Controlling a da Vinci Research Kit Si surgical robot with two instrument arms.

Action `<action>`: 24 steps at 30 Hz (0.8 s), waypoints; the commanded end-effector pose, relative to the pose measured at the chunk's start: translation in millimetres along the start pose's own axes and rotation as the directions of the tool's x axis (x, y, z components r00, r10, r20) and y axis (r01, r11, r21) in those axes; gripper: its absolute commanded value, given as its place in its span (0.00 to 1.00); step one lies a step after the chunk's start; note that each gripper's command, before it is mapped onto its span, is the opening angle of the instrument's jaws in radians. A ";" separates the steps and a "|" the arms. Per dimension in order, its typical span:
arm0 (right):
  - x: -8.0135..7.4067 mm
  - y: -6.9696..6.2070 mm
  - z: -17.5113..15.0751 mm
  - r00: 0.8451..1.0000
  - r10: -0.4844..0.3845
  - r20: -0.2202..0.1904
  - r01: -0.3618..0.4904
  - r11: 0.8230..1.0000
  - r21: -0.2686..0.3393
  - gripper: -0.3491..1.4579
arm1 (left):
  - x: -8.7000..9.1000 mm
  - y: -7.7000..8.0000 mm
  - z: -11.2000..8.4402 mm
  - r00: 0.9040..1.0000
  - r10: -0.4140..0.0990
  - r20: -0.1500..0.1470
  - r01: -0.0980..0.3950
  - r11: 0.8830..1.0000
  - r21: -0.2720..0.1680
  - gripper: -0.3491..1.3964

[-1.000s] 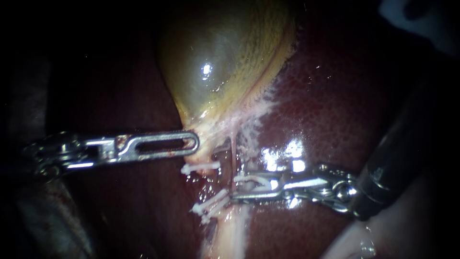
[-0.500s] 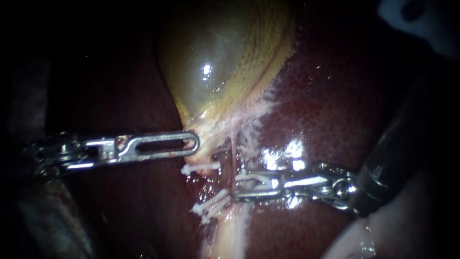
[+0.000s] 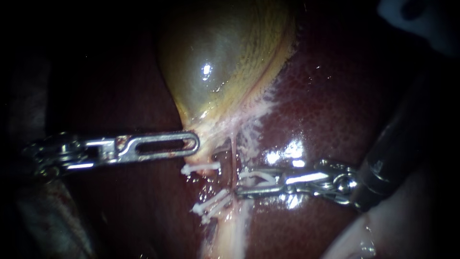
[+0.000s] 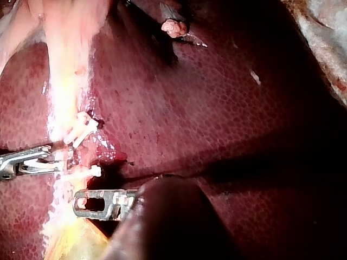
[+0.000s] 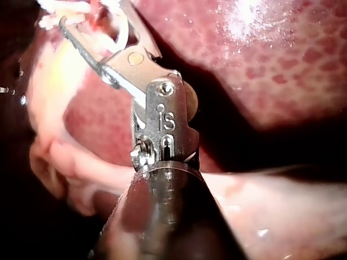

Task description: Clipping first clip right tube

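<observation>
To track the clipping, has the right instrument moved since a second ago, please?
Yes: the right instrument has shifted slightly to the right, judged against the lower white clip.

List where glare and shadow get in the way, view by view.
Endoscope view: glare spots on the gallbladder and on the liver just above the right instrument, whose jaws hold a clip; the left instrument is lit, its wrist dim. Left wrist view: its shaft shadows the liver beside it. Right wrist view: glare on liver ahead of the jaws.

Surround black — light pools at centre, pale blurred shape (image 3: 431, 29) upper right
</observation>
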 end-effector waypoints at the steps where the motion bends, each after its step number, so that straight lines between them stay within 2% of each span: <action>1: 0.0 0.0 0.1 1.000 0.001 -0.001 -0.001 1.000 -0.001 0.47 | 0.0 0.0 0.0 1.000 0.000 0.000 0.000 1.000 0.000 0.00; 7: -0.1 0.1 0.8 1.000 0.000 -0.001 0.000 1.000 -0.001 0.47 | 0.0 0.0 0.0 1.000 0.000 0.000 0.000 1.000 0.000 0.00; 24: 0.1 -1.0 3.0 1.000 0.001 0.015 -0.001 1.000 0.021 0.46 | 0.0 0.0 0.0 1.000 0.000 0.000 0.000 1.000 -0.001 0.00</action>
